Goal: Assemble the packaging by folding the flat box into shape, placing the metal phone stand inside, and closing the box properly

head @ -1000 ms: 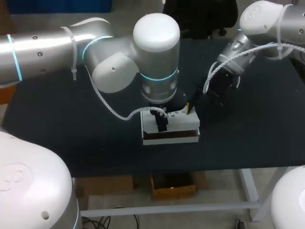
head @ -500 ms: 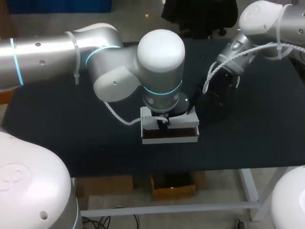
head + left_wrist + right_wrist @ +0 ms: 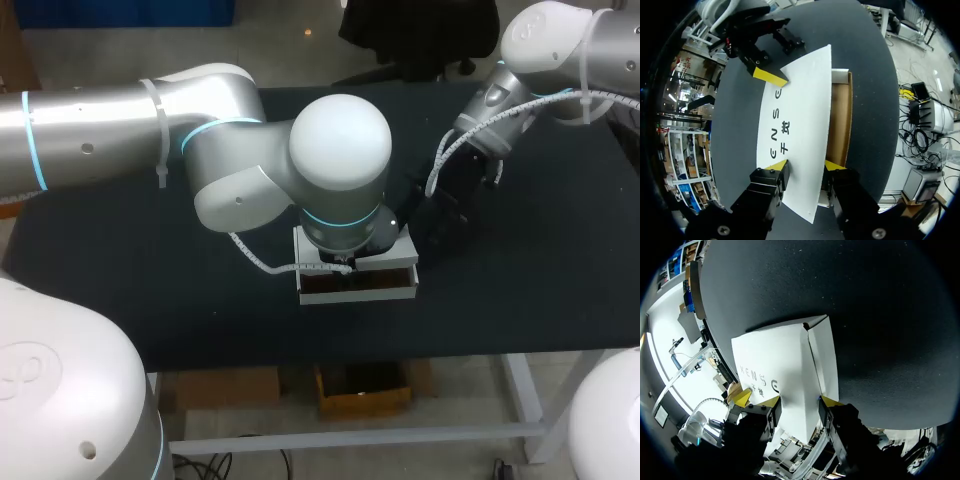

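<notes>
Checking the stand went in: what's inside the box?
Only a brown inner wall shows beside the white lid. The lid covers the rest, so no stand can be seen.

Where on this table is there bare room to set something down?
Bare table runs from the box out to the left edge, and right of the box, between the right arm and the near edge. It is crowded at the box: the left arm hangs over it and the right gripper is at its right end.
</notes>
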`<state>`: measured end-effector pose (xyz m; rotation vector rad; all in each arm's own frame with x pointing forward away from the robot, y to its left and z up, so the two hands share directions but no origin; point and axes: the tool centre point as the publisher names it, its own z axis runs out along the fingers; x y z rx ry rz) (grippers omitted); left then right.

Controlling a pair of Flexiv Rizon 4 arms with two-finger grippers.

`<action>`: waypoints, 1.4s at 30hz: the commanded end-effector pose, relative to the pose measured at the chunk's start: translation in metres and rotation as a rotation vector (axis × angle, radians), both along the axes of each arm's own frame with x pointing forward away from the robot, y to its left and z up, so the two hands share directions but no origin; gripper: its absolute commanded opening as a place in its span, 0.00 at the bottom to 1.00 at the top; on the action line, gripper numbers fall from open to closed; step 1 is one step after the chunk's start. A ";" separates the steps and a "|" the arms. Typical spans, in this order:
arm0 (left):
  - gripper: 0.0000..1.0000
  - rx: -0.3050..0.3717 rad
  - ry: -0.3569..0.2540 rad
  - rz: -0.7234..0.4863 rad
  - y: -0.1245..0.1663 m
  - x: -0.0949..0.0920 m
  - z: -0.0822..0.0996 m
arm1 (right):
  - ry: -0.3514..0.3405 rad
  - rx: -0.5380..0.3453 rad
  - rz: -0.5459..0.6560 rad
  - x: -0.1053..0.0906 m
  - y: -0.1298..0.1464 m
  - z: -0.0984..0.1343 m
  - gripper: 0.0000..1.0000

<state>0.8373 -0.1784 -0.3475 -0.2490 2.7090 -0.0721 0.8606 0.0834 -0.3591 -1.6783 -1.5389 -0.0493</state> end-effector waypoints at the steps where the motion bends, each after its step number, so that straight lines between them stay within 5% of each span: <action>1: 0.39 0.000 -0.016 -0.004 -0.002 -0.004 -0.004 | 0.002 0.004 0.001 0.000 -0.002 0.000 0.46; 31: 0.41 0.022 -0.075 -0.034 -0.005 -0.012 -0.016 | -0.067 0.000 -0.036 -0.019 -0.018 0.020 0.44; 38: 0.42 0.026 -0.079 -0.037 -0.005 -0.013 -0.015 | -0.120 -0.012 -0.045 -0.030 -0.023 0.032 0.34; 42: 0.43 0.029 -0.081 -0.037 -0.006 -0.014 -0.014 | -0.146 -0.018 -0.044 -0.040 -0.023 0.035 0.01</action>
